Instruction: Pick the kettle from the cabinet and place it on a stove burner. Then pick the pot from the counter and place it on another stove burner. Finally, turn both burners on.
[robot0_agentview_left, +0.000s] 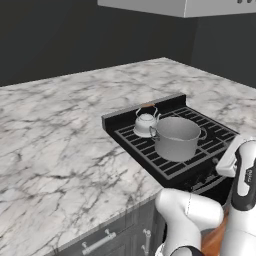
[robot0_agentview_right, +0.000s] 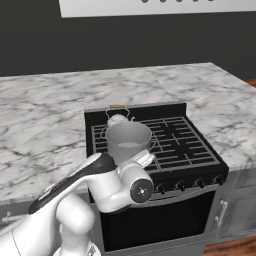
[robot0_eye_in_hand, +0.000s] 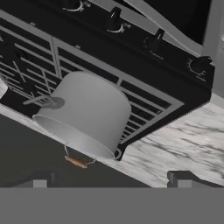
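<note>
- Nearest to me, the gripper (robot0_eye_in_hand: 109, 179) has its two dark fingertips (robot0_eye_in_hand: 178, 178) spread wide at the foot of the hand view, with nothing between them. I judge it free and carrying no load.
- Just ahead of the gripper, on the front face of the stove, runs the row of control knobs (robot0_agentview_right: 192, 183). The hand camera is rolled, so they appear along its upper edge. They lie in one line along the stove front, left to right.
- My reading: both vessels are already set down, so the remaining step is turning two burners on. The move depends on the knob row lying below and on the near side of the pot, with the hand now held above the stove's front edge. The gripper must come down and toward the front panel.
- Beyond the knobs, the pot (robot0_agentview_right: 128, 141) sits upright on the front-left stove burner (robot0_agentview_right: 172, 150) grate, open mouth up.
- Directly behind the pot, touching or almost touching it, the kettle (robot0_agentview_left: 146, 123) stands on the rear-left burner, its brown handle piece uppermost.
- The bench (robot0_agentview_left: 55, 145) extends on both sides of the stove and behind it.
- Which knob serves which burner I cannot tell.
</note>
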